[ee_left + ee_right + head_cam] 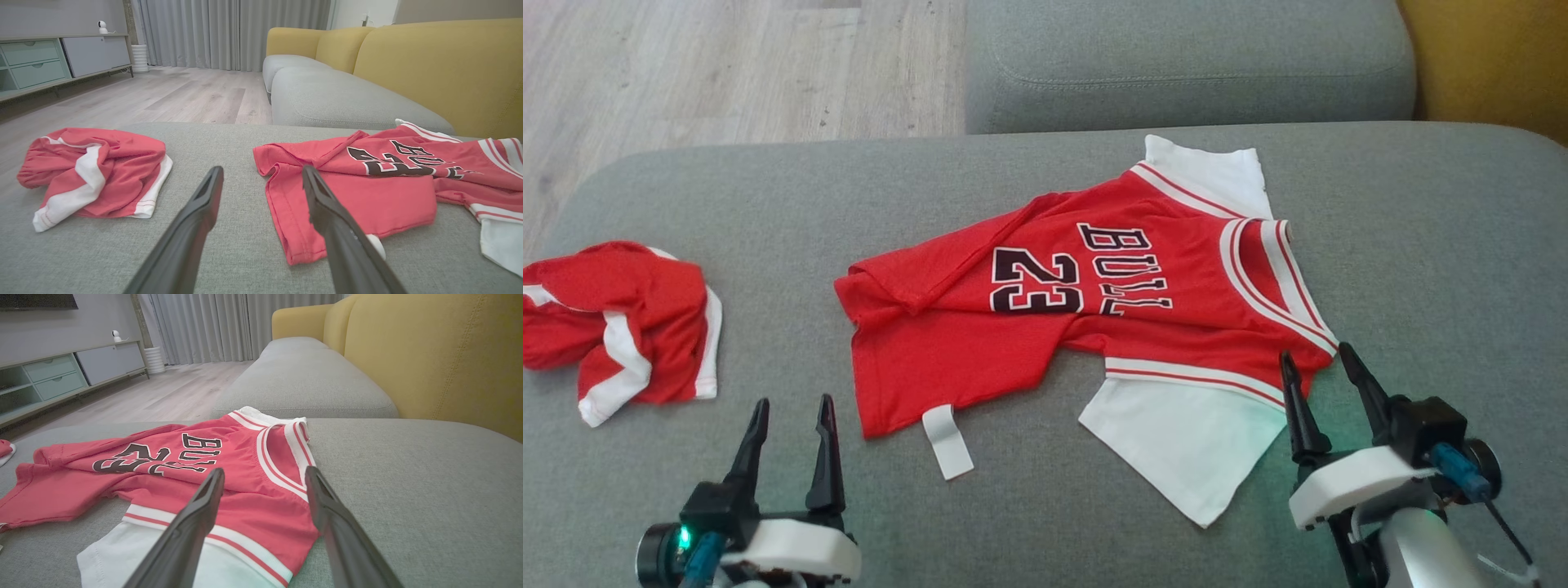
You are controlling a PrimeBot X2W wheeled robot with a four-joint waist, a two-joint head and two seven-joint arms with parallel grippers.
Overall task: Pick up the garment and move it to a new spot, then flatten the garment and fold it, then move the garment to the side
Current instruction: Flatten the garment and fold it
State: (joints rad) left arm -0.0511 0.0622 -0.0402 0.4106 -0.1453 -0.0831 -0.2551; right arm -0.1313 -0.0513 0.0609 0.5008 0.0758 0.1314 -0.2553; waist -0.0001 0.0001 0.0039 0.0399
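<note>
Head view: jersey [947, 359] lies at tips of right fingers [1301, 416], beside left fingers [827, 457]; both parted, empty

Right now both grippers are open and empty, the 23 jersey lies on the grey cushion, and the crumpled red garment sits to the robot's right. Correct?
No: the crumpled red garment sits to the robot's left, past the left gripper, per the head view. Both it and the right gripper are open and empty; the jersey lies on the grey cushion.
</note>
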